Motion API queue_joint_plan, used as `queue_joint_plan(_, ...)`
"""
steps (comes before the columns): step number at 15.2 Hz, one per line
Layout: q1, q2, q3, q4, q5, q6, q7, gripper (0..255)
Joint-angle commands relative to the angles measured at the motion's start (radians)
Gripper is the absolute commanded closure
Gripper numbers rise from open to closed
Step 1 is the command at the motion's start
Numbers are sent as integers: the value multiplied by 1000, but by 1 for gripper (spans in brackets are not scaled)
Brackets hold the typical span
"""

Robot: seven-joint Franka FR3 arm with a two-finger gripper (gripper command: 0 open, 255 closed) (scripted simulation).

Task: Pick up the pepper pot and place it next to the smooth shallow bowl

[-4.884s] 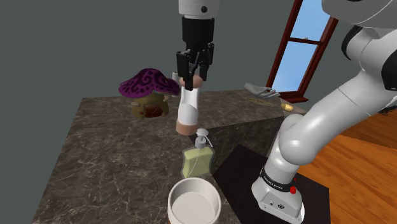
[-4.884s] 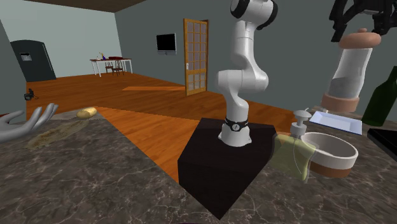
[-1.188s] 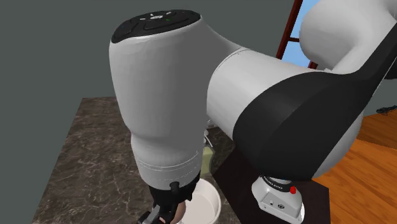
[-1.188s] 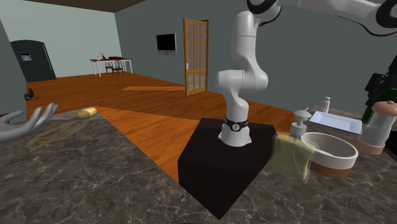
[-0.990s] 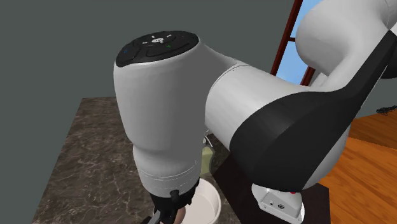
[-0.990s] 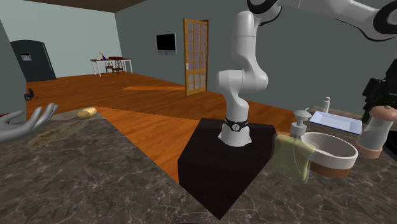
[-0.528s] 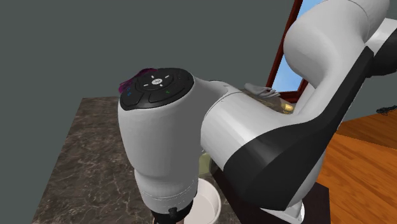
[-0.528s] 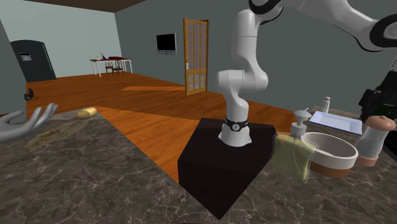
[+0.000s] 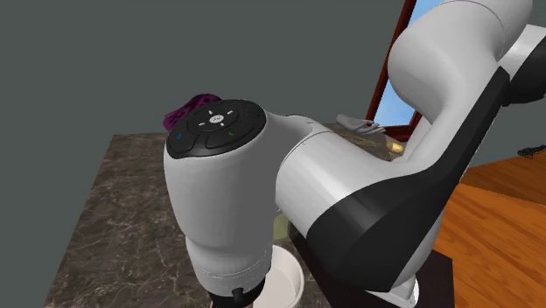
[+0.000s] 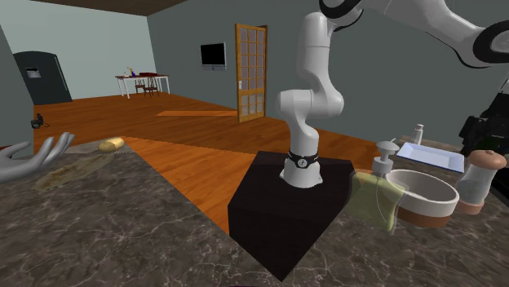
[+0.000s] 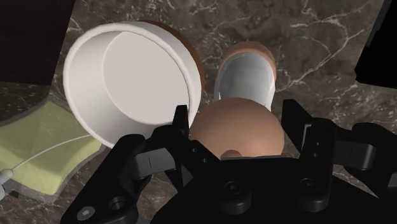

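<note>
The pepper pot [image 11: 236, 130] has a brown rounded cap, a pale grey-white body and a brown foot. My gripper [image 11: 238, 118] is shut on its cap, one black finger [image 11: 181, 127] on each side. In the second exterior view the pepper pot [image 10: 475, 186] stands upright under the gripper [image 10: 486, 153], its foot down at the marble counter, just beyond the shallow bowl [image 10: 420, 214]. That bowl [image 11: 86, 48] is white inside and brown outside, close beside the pot without touching. In the shoulder view the arm hides the pot; the bowl's rim [image 9: 294, 273] peeks out beside the gripper [image 9: 236, 300].
A yellow-green soap dispenser [image 10: 377, 192] stands against the bowl's other side, by the dark stand [image 10: 285, 204]. A white tray [image 10: 432, 155] and a small white bottle [image 10: 418, 133] lie behind. A purple mushroom figure [image 9: 192, 107] sits at the counter's far edge.
Over the last second the gripper sank a little with the pepper pot, bringing it down beside the bowl. The arm's upper part swung lower in the shoulder view.
</note>
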Motion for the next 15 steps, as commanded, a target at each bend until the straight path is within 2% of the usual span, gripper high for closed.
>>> queue_joint_plan(1,0,0,0,0,0,0,0,0)
queue_joint_plan(6,0,0,0,0,0,0,0,0)
queue_joint_plan(10,3,-39,-16,108,31,-128,-25,0)
queue_joint_plan(15,3,-39,-16,108,31,-128,-25,0)
